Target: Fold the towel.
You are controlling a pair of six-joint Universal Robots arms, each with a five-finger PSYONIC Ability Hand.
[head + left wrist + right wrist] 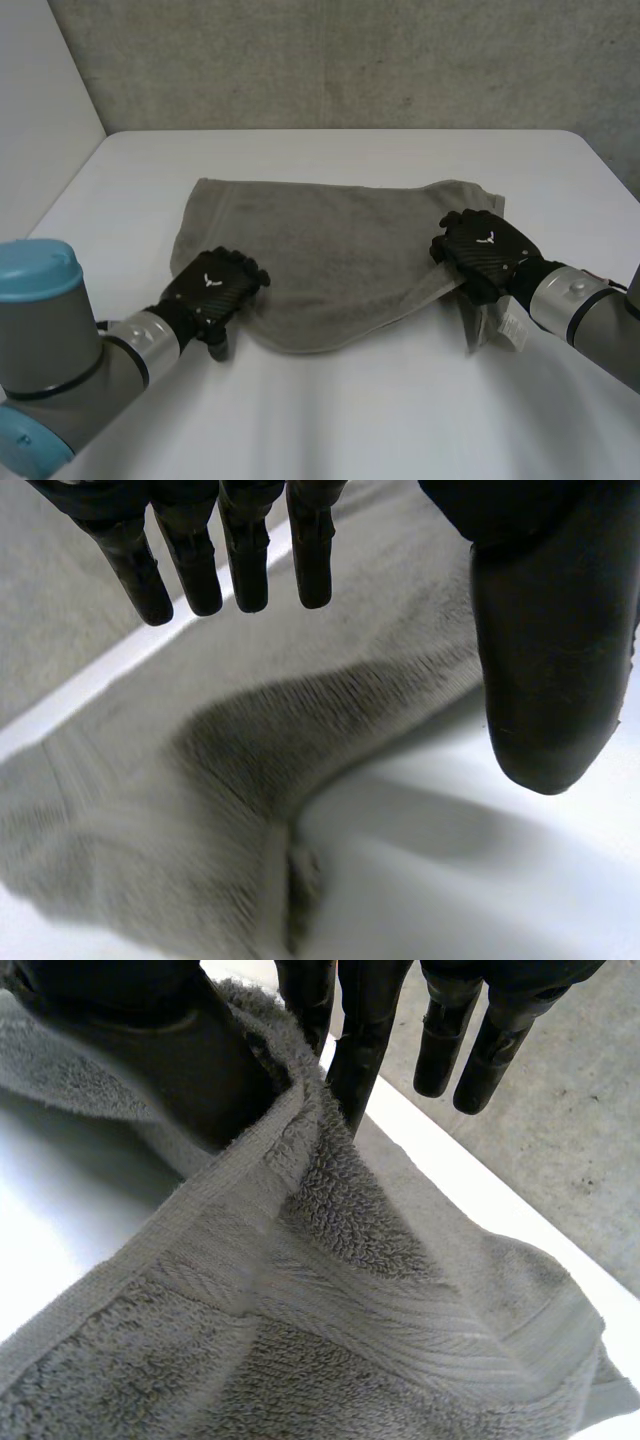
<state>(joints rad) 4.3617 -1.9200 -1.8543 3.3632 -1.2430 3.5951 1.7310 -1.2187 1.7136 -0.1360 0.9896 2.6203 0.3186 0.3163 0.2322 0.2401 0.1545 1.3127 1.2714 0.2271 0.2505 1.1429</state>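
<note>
A grey towel (330, 250) lies spread and rumpled in the middle of the white table (340, 420). My left hand (215, 285) hovers over the towel's near left edge. In the left wrist view its fingers (245, 560) are straight and apart from the thumb, with nothing between them, and the towel (200, 810) lies below. My right hand (485, 250) is at the towel's right edge. There the thumb (170, 1050) and fingers pinch the hemmed edge of the towel (330, 1340), lifting it a little. A white tag (512, 328) hangs by the right wrist.
A grey wall (350, 60) stands behind the table's far edge, and a pale wall (40, 90) rises at the far left. Bare white tabletop runs along the front and on both sides of the towel.
</note>
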